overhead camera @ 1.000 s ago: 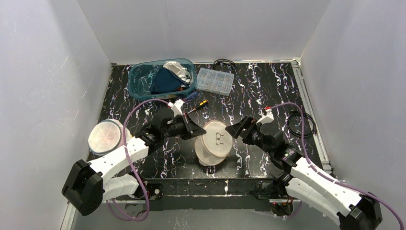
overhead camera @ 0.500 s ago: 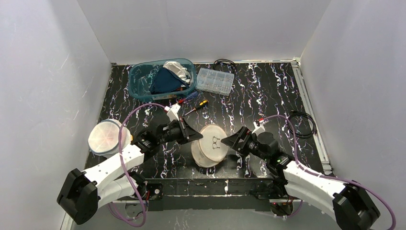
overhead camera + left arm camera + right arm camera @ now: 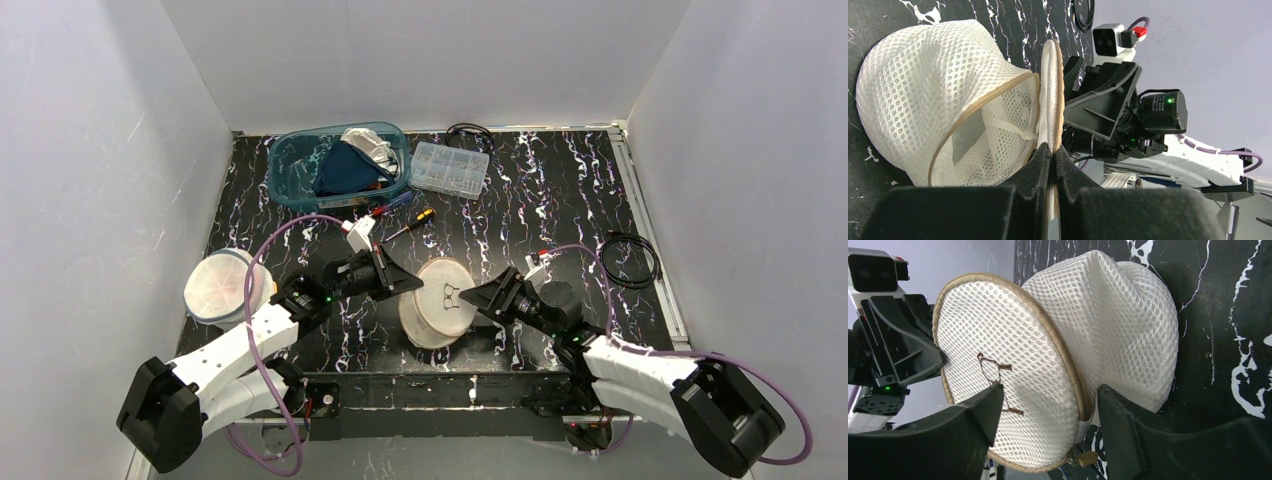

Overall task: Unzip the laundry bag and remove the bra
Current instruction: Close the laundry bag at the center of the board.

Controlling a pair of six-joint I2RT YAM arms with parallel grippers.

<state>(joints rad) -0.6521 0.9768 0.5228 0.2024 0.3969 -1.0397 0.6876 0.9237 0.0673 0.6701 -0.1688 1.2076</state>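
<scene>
The right hand [image 3: 478, 300] has closed in on the mesh laundry bag [image 3: 440, 310], near the front edge of the table [image 3: 560, 200]. It is released, straddling the zipper [image 3: 1068, 375]; the left hand [image 3: 412, 287] clenches the lid rim [image 3: 1052, 90]. Best pinch only the zipper pull [image 3: 1087, 458], not mesh.

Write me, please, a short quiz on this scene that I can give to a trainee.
1. True or false: the left tool is shut on the lid of the laundry bag.
2. Which thing lies just right of the teal bin at the back? A. a clear compartment box B. a kettle C. a shoe
3. Which tool stands open astride the lid's edge?

Key: 1 true. 2 A. 3 the right tool.
</scene>
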